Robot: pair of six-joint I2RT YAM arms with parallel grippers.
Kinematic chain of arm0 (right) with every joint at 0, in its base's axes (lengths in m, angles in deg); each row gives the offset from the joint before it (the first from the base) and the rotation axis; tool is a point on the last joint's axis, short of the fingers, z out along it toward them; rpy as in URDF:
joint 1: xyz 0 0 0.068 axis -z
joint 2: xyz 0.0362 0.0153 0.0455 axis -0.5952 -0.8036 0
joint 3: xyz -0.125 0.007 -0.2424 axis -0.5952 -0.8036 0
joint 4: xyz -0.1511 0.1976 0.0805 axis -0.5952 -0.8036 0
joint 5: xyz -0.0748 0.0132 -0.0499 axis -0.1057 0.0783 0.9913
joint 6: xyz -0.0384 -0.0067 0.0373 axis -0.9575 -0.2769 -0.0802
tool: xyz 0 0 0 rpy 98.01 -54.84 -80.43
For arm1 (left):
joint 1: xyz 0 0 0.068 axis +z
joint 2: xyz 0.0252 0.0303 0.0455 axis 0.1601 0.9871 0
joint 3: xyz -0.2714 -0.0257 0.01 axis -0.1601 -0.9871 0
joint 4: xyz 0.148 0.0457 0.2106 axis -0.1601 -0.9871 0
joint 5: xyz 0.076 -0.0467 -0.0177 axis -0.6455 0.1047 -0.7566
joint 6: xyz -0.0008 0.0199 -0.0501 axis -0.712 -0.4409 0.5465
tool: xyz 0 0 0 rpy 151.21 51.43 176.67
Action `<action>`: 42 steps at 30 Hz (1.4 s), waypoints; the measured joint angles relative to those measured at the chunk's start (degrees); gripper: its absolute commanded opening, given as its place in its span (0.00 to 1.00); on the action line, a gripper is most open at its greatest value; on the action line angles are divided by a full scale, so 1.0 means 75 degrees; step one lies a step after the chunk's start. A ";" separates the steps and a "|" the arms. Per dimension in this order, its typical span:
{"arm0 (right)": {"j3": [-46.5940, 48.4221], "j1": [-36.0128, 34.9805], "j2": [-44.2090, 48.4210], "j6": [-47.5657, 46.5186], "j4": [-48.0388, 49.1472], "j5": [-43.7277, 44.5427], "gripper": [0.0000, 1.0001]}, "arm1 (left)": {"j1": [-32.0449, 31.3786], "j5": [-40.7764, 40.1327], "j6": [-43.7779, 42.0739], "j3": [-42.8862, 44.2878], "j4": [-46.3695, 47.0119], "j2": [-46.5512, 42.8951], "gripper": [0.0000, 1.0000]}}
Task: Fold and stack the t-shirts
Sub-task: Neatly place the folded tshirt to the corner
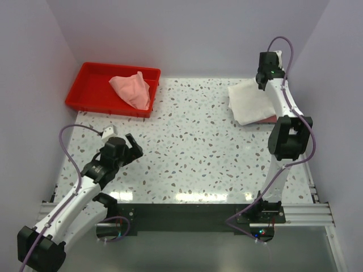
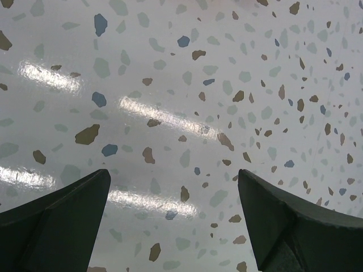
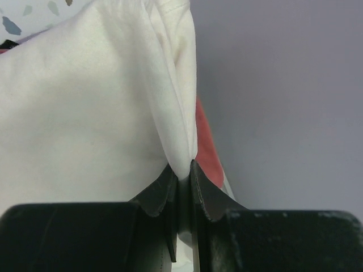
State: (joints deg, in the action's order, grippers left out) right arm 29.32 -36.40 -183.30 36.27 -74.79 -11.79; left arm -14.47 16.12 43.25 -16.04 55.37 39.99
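White t-shirt [image 3: 85, 113] fold clamped in right gripper [image 3: 180, 170], clear only in wrist view; left gripper [image 2: 173, 181] jaws apart.

A folded white cloth t-shirt [image 1: 249, 102] at the far right of the speckled table [image 1: 198, 147] covers almost all of the dusty-red cloth t-shirt [image 1: 267, 120] beneath it. From above only a thin red edge shows.

In the right wrist view the white cloth runs off the top and left edges. The right gripper [image 3: 182, 170] has its tips buried in a white fold, and from above its black wrist housing [image 1: 270, 62] hides them.

The bottom edge of the left wrist view cuts off the dark fingers [image 2: 62, 221] of the left gripper [image 2: 173, 175].

A crumpled pale pink cloth t-shirt [image 1: 131, 89] hides the right part of the red plastic tray [image 1: 91, 90].
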 measured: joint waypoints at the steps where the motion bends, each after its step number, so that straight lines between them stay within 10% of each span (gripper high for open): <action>1: -0.0044 0.0064 -0.0061 0.0041 0.0052 0.0000 0.00 | 0.0000 0.0000 0.0000 0.0003 0.0003 0.0026 1.00; 25: -0.0262 0.1035 -0.1003 0.0784 0.0542 -0.0746 0.02 | 0.0000 0.0000 -0.0006 0.0236 0.0181 0.0662 1.00; 30: -0.0236 0.1201 -0.1055 0.0965 0.0539 -0.0790 0.55 | 0.0000 0.0000 -0.0006 0.0303 0.0192 0.0752 1.00; 42: 0.0032 0.1547 -0.1151 0.1329 0.0388 -0.0699 0.99 | 0.0000 -0.0009 -0.0009 0.0364 0.0201 0.0822 1.00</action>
State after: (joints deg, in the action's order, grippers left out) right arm 29.56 -24.80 -191.93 46.24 -71.88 -17.04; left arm -14.47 16.06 43.19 -13.30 56.87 46.15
